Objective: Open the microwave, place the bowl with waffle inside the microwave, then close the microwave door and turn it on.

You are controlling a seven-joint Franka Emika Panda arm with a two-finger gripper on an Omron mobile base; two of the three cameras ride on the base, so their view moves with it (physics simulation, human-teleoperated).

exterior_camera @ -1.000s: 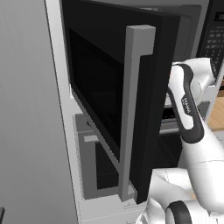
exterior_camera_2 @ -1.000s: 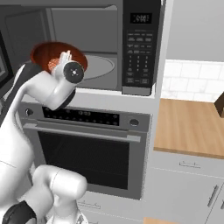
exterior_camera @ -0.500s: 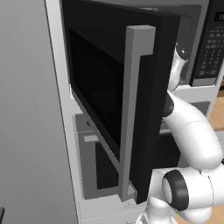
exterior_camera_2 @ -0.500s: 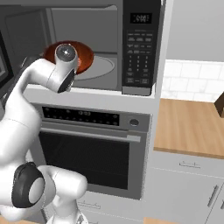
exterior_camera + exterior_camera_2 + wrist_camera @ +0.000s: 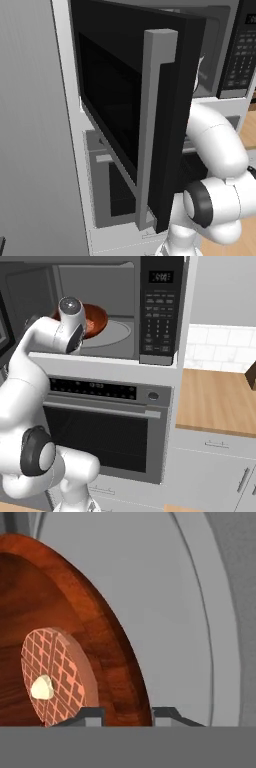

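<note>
The microwave door (image 5: 150,125) is swung wide open, and the arm reaches into the microwave (image 5: 120,311). The end effector (image 5: 127,714) is partly apart, one finger (image 5: 87,714) inside the rim of the bowl (image 5: 75,627) and one outside, so it looks clamped on the rim. The waffle (image 5: 55,674) with a pale butter pat (image 5: 42,688) sits inside the bowl, which is over the round turntable (image 5: 115,333) in the grey cavity. The oven (image 5: 110,421) sits below.
</note>
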